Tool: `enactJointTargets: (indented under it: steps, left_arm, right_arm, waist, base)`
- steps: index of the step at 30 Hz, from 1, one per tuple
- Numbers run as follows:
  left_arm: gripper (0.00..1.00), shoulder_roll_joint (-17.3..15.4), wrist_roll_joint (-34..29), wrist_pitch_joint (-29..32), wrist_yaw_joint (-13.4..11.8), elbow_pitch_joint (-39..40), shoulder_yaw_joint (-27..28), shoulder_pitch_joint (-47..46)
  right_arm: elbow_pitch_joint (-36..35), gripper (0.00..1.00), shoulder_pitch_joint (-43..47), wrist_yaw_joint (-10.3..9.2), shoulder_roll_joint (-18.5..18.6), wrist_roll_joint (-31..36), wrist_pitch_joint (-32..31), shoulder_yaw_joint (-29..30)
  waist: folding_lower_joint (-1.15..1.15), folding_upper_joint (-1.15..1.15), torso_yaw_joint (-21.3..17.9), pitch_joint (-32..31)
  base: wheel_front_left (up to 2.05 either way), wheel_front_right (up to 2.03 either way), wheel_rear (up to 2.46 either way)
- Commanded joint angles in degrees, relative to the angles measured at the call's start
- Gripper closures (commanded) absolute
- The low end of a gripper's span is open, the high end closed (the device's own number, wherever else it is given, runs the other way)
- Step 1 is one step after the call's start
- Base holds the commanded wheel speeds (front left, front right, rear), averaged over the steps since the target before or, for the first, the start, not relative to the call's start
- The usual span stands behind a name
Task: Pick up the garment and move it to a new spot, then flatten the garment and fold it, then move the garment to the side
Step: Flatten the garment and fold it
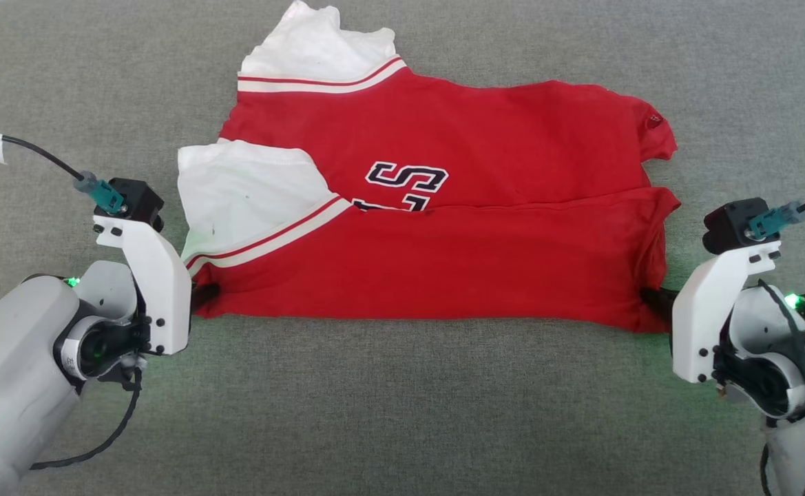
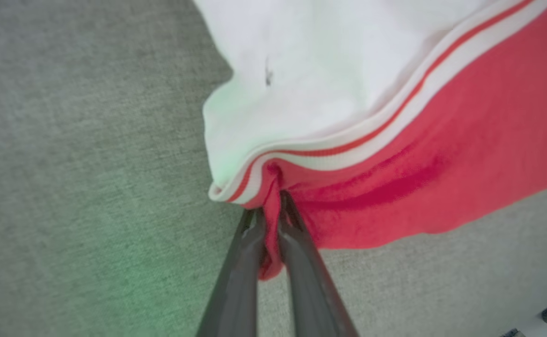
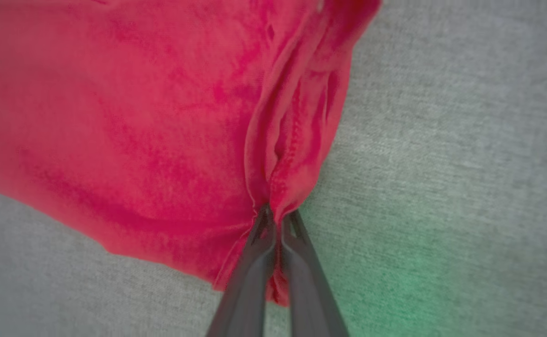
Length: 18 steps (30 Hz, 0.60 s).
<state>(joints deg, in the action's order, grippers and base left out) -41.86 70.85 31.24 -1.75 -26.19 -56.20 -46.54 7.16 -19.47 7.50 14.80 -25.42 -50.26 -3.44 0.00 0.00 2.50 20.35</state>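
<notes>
The left pincer (image 2: 272, 210) is clamped on the garment (image 1: 443, 269) at its near left corner, just below a white sleeve (image 1: 237, 200) with a striped band. The right pincer (image 3: 277, 217) is pinched shut on bunched red hem at the near right corner. The garment lies spread between them on the grey tabletop (image 1: 402, 399), and its near flap covers the lower part of the letter print (image 1: 405, 180).

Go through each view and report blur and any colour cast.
Head view: sharp, even light, faint green glow on the grey surface by the lower corners of the shirt. Left wrist view: shirt soft, left claw blurred, green cast lower left. Right wrist view: shirt smeared, right claw blurred, green cast lower right.
</notes>
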Motion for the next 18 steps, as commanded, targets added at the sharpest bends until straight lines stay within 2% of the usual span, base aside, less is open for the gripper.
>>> enactJointTargets:
  steps: [1,8,18]
  left_arm:
    - [1.0,0.0,-0.3,0.0,-0.5,-0.2,-0.3,0.8]
    - [1.0,-4.8,-0.7,1.0,-2.5,7.4,0.1,1.8]
    - [1.0,-13.2,-0.3,0.9,-10.0,24.3,0.2,8.1]
  right_arm:
    - [0.8,1.0,1.2,-0.01,0.2,-0.5,-1.3,-0.1]
    - [-5.9,1.0,2.9,-0.02,3.0,-2.4,-4.7,2.9]
    - [-16.6,1.0,10.1,-0.02,4.9,-5.5,-13.8,7.3]
  waist:
    - [0.0,0.0,0.1,-0.2]
    - [0.0,0.0,1.0,-1.9]
    - [0.0,0.0,1.8,-3.3]
  base:
    - [0.0,0.0,0.0]
    - [0.0,0.0,0.0]
    - [0.0,0.0,0.0]
